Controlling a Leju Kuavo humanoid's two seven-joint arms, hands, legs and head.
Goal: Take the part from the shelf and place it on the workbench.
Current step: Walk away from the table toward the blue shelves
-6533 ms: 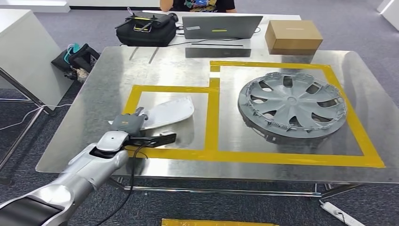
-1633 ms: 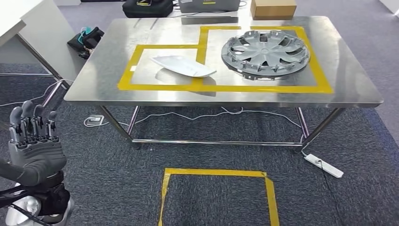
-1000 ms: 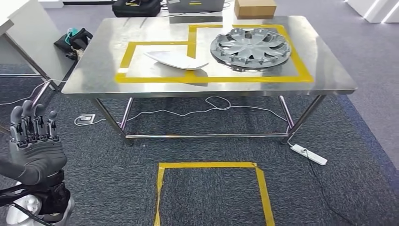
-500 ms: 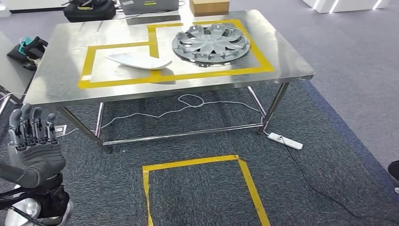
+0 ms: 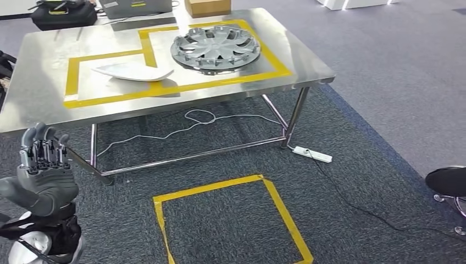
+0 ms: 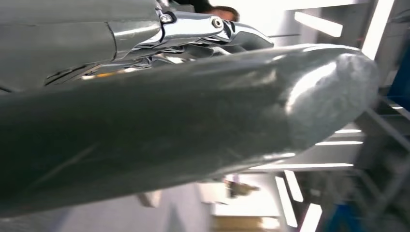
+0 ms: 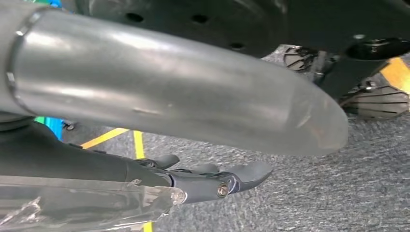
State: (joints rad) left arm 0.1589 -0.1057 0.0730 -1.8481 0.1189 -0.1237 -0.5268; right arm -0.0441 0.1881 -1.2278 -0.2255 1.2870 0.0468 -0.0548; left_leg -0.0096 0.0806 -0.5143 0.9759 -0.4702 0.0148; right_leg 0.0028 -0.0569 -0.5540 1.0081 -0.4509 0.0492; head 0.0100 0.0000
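Observation:
The white curved part (image 5: 132, 71) lies on the steel workbench (image 5: 38, 55), mostly in the left yellow-taped field, its right end across the dividing tape, with nothing touching it. A grey wheel cover (image 5: 215, 48) lies in the taped field beside it. My left hand (image 5: 44, 176) is raised at the lower left, well short of the bench, with its fingers upright and apart and nothing in it. The left wrist view is close on its grey thumb (image 6: 193, 121). In the right wrist view my right hand (image 7: 193, 116) hangs over the carpet, its dark fingers (image 7: 232, 176) stretched out and empty.
A yellow tape square (image 5: 275, 203) marks the carpet in front of me. A white power strip (image 5: 312, 154) and a cable (image 5: 198, 118) lie under the bench. A cardboard box (image 5: 207, 6), a laptop (image 5: 134, 5) and a black bag (image 5: 63, 14) sit at the far edge. A dark stool (image 5: 448, 181) stands at right.
My left hand has let go of the white part and come back to my side, raised. The camera has backed off and turned right, so the whole bench has slid left.

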